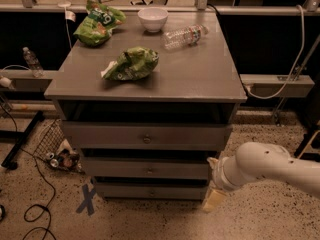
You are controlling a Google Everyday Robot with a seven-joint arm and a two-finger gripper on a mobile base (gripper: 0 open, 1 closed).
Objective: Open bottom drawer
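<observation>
The bottom drawer is the lowest, slimmest grey front of the cabinet, with a small round knob at its centre. It sits about flush under the middle drawer and the taller top drawer. Its inside is hidden. My gripper hangs at the end of the white arm, low at the cabinet's front right corner. It is beside the right end of the bottom drawer and well right of the knob.
On the cabinet top lie two green chip bags, a white bowl and a plastic bottle. A wire basket with cans, cables and a blue tape X are on the floor at left.
</observation>
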